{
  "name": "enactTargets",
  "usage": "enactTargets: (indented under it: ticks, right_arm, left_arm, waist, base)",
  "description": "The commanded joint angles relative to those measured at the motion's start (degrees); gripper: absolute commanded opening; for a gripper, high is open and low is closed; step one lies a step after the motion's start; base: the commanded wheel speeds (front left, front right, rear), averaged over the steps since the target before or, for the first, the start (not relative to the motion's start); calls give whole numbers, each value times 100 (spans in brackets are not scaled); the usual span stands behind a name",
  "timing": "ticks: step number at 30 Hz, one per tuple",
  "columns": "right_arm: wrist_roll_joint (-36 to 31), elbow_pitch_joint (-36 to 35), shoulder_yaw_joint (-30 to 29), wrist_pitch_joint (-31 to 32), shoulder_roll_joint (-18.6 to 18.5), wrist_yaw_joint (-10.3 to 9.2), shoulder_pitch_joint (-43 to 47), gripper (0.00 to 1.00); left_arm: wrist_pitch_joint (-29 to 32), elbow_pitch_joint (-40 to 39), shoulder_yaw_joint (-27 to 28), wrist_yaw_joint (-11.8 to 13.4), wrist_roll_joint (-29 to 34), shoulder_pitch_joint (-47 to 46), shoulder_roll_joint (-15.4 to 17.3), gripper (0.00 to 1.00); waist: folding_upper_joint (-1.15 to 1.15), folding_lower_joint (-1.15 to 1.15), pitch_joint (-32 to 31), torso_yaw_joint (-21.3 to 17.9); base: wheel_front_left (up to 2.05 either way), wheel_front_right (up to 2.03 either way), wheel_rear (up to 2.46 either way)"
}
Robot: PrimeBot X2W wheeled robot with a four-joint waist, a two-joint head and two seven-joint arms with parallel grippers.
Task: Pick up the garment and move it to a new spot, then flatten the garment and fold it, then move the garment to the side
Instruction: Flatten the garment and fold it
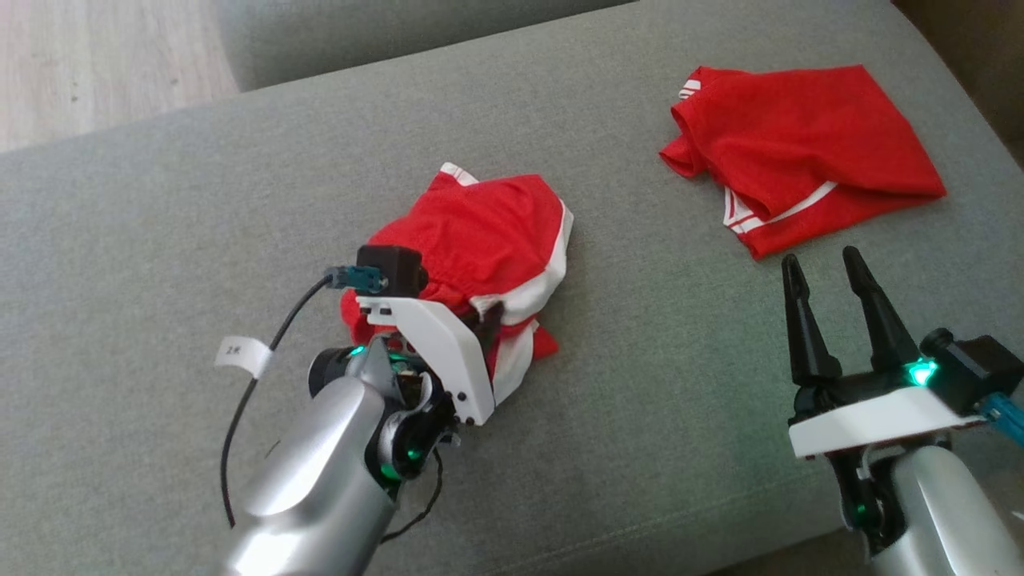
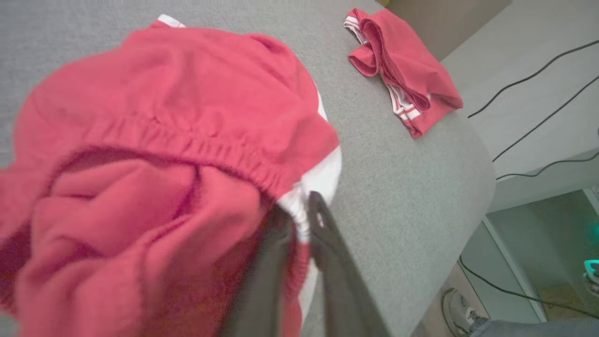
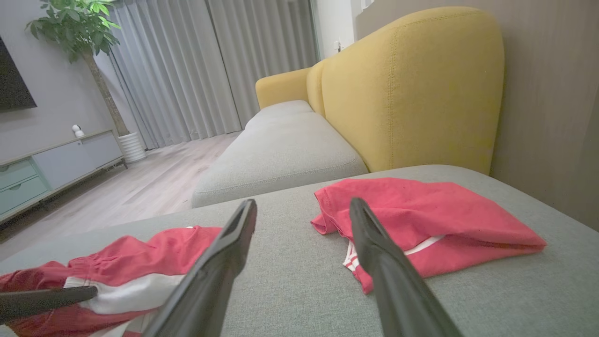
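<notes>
1. Two red pieces lie on the cushion (image 1: 640,360). The crumpled garment (image 1: 480,232) is at the cushion's middle and a folded piece (image 1: 808,144) is at its far right corner, well apart.
2. Left gripper (image 2: 299,210) is down at the garment's edge on the cushion's front side. Its fingers are drawn narrow and pinch a fold where the white band (image 2: 323,178) meets the waistband (image 2: 201,150). Cloth shows between the tips. The wrist view is blurred, so I cannot tell how deep the bite goes.
3. Right gripper (image 1: 822,254) hovers over the cushion's front right with fingers spread, holding nothing. It is just short of the folded piece.
4. Judgement: the step in hand is the pick-up for the move. The garment's bulk rests on the cushion, so it is not yet lifted.
5. To do it well:
   - Check the pinch has the band's thick seam, not one loose layer.
   - Raise straight up until the hanging cloth clears the cushion, and only then carry it across. Dragging would bunch it further.
6. Set it down on bare cushion toward the left side, away from the folded piece, so there is room to flatten it.
7. Risks:
   - Soft knit may slip from a one-point grip.
   - The garment will likely hang as a bundle.
   - The free right gripper could take a second edge to spread it.
</notes>
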Motion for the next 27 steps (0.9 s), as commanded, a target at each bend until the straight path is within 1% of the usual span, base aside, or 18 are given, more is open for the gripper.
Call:
enactTargets:
  ticks: [1, 5, 8, 11, 13, 14, 18, 21, 25, 27]
  right_arm:
    - [19, -143, 83, -75, -53, -4, -174, 100]
    - [26, -93, 60, -97, -50, -4, -137, 100]
    - [18, -87, 34, -104, -60, -4, -87, 100]
    - [1, -93, -13, -100, -49, -4, -23, 100]
    - [-11, -97, -44, -88, -35, -4, 25, 100]
    - [-11, -97, -44, -88, -35, -4, 25, 100]
    - [-24, -119, -74, -59, -5, -4, 111, 100]
    - [-21, -137, -90, -42, 3, -4, 138, 100]
    - [-16, -174, -107, -35, -10, -4, 170, 100]
    - [-15, -201, -119, -26, -22, -4, 188, 100]
  left_arm:
    - [-145, -97, 98, -28, -24, -333, 11, 0]
    - [-362, -140, 72, -72, -117, -371, 9, 0]
    - [-464, -450, 196, -110, -253, -324, 44, 0]
    - [-440, -984, 427, -84, -417, -223, 237, 0]
    - [-356, -1398, 602, -2, -472, -140, 478, 0]
    - [-356, -1398, 602, -2, -472, -140, 478, 0]
    - [-19, -2151, 919, 208, -577, 196, 1072, 0]
    - [199, -2524, 1126, 343, -655, 632, 1518, 0]
    - [222, -2733, 1299, 552, -594, 1344, 1960, 0]
    - [114, -2670, 1349, 697, -420, 1664, 2154, 0]
  waist:
    - [0, -1, -51, 49]
    - [0, -1, -179, 231]
    - [0, -1, -306, 427]
    - [0, -1, -426, 637]
    - [0, -1, -499, 779]
    - [0, -1, -499, 779]
    - [0, -1, -592, 1017]
    - [0, -1, -589, 1133]
    - [0, -1, -547, 1217]
    - [0, -1, -518, 1241]
  base:
    - [0, 0, 0]
    - [0, 0, 0]
    - [0, 0, 0]
    - [0, 0, 0]
    - [0, 0, 0]
    - [0, 0, 0]
    - [0, 0, 0]
    - [0, 0, 0]
    - [0, 0, 0]
    - [0, 0, 0]
